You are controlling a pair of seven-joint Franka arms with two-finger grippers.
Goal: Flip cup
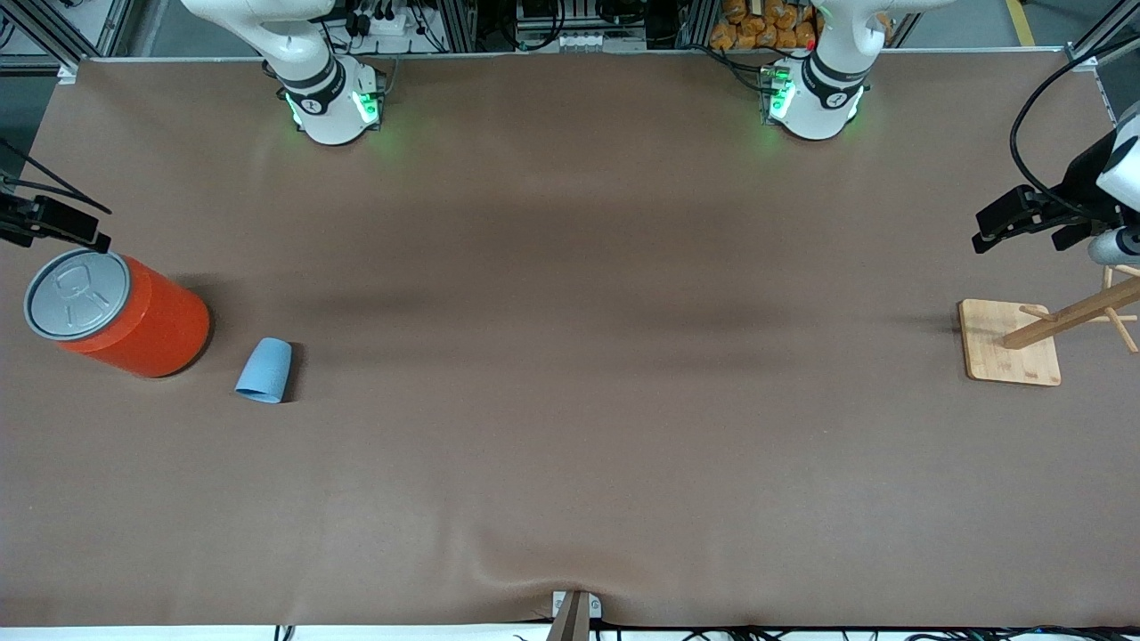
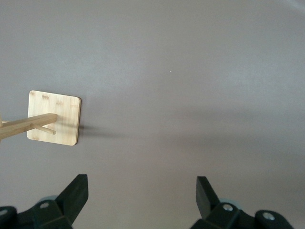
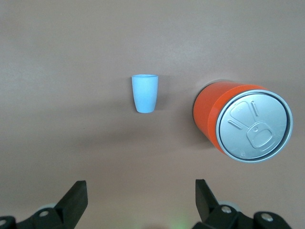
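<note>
Orange can (image 1: 120, 313) with grey pull-tab lid stands at the right arm's end of the brown table (image 1: 570, 401). Wooden peg stand (image 1: 1051, 334) on its square base occupies the left arm's end; its upper pegs are partly cut off.

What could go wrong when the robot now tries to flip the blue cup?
The cup lies on its side beside the big orange can, so the open right gripper, now over the can, may bump the can while reaching. The small tapered cup may also roll away or slip. The left gripper waits open near the wooden stand.
</note>
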